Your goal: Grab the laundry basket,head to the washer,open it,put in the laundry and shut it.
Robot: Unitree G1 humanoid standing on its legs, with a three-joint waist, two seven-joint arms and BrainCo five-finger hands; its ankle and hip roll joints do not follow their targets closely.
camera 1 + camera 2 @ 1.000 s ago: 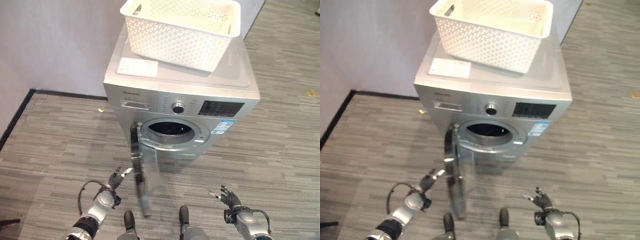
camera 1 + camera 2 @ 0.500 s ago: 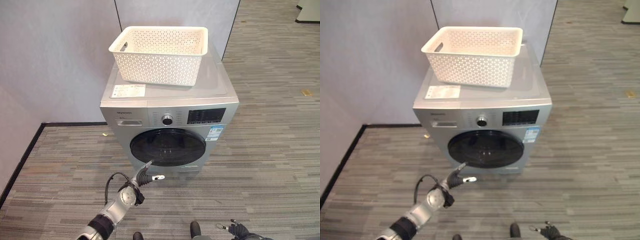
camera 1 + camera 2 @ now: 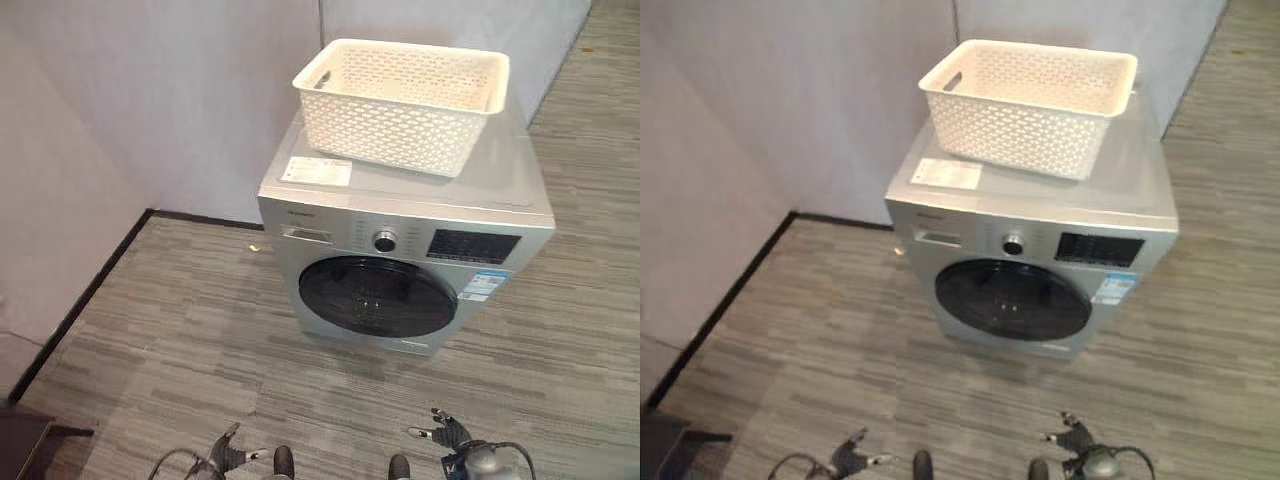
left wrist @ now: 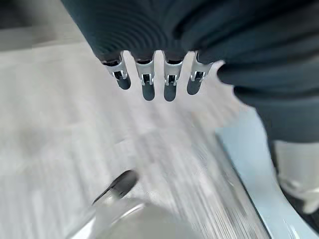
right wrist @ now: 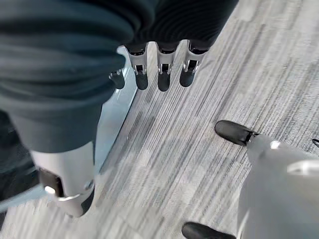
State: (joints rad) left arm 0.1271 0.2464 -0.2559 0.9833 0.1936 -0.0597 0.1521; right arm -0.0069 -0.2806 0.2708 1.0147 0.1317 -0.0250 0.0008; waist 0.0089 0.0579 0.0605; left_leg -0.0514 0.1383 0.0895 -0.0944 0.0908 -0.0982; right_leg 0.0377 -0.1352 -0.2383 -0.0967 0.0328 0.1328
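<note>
Left hand point(image 3: 228, 452) dropped from washer door point(image 3: 388, 296) to bottom edge, fingers spread, empty. Right hand point(image 3: 447, 435) lower right, spread too. Door shut; laundry basket point(image 3: 403, 102) atop washer point(image 3: 420, 195), upper centre. Check door sits flush; repress if not.

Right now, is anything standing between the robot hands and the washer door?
Nothing visible does. Both robot hands, left and right, hang low and open over bare floor, well short of the washer. Its round door is shut, and the white laundry basket sits on top of it.
</note>
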